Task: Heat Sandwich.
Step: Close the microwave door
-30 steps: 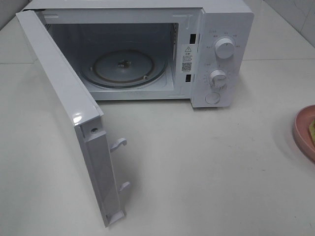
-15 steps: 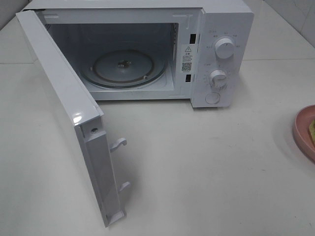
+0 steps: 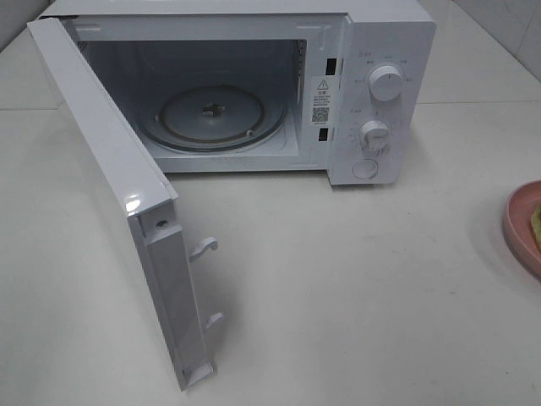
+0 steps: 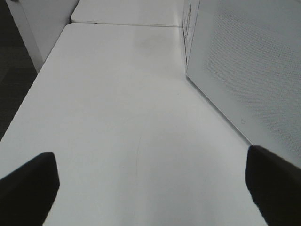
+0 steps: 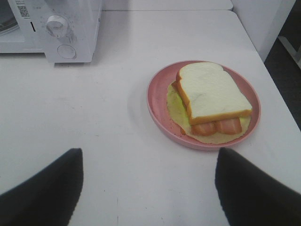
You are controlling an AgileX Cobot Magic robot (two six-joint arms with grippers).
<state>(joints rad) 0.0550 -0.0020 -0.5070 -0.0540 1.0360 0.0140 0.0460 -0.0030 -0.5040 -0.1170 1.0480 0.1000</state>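
Both tools are seen only in the wrist views. The right tool (image 5: 148, 188) is spread wide and empty, held over the worktop (image 3: 355, 279) just near of the pink plate (image 5: 157, 108), likely lined up for a pickup. The sandwich (image 5: 211, 96) is lying flat on that plate, at the right edge of the worktop, well apart from the microwave (image 3: 372, 76). The left tool (image 4: 150, 188) is fully spread, empty, beside the outer face of the open door (image 3: 110, 182). The door is swung wide to the near left, so the cavity is left free. Farther back, the glass turntable (image 3: 211, 118) is bare, ready for loading. The task is judged barely begun.
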